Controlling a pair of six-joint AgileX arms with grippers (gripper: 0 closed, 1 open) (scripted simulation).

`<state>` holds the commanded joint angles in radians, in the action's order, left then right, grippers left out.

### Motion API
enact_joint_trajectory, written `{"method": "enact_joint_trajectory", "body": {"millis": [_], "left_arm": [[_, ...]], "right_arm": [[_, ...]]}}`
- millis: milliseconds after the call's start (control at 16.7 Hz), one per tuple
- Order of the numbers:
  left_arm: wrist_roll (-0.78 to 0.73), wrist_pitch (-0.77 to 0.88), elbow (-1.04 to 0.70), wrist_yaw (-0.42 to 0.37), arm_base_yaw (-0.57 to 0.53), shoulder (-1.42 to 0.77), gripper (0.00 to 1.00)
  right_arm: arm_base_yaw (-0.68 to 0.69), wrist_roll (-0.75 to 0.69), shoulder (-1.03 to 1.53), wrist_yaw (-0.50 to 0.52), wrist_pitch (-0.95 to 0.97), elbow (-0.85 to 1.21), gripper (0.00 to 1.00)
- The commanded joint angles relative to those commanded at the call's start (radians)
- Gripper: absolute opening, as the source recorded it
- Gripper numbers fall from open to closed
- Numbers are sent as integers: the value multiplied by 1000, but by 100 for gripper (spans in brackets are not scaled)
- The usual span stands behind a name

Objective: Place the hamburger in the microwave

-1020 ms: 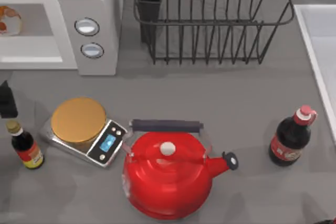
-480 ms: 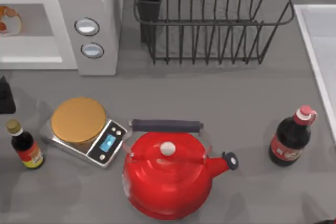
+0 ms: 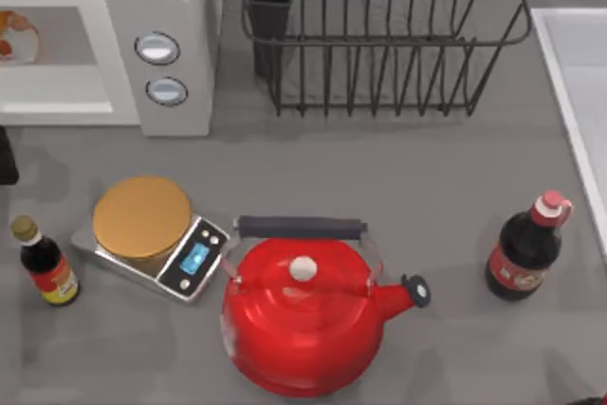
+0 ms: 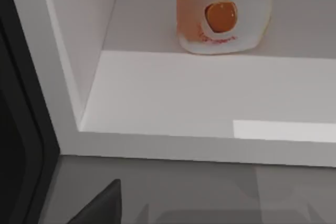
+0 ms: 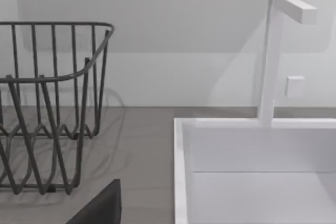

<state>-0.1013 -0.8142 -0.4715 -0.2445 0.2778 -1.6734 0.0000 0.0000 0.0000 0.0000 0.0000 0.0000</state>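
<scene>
left gripper [image 3: 5, 156] has slid further off left, jaws' state unclear, hamburger [image 4: 223, 13] apparently inside microwave [image 3: 161, 7].

Little of the AgileX body is visible: the left gripper [image 3: 5, 156] appears as a matte black, flat-sided block; each wrist view includes a dark charcoal wedge-shaped finger [image 4: 100, 207].

No text is legible: the red labels on the two dark glass bottles [image 3: 43, 263] [image 3: 524, 251] and the kitchen scale's blue display [image 3: 194, 257] cannot be read.
</scene>
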Motion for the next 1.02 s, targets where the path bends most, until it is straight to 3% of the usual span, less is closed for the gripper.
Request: {"method": "enact_joint_trajectory", "body": {"millis": [1020], "left_arm": [[1,349,-87,3,1,260,100]], "right_arm": [[0,0,0,0,0,0,100]]}}
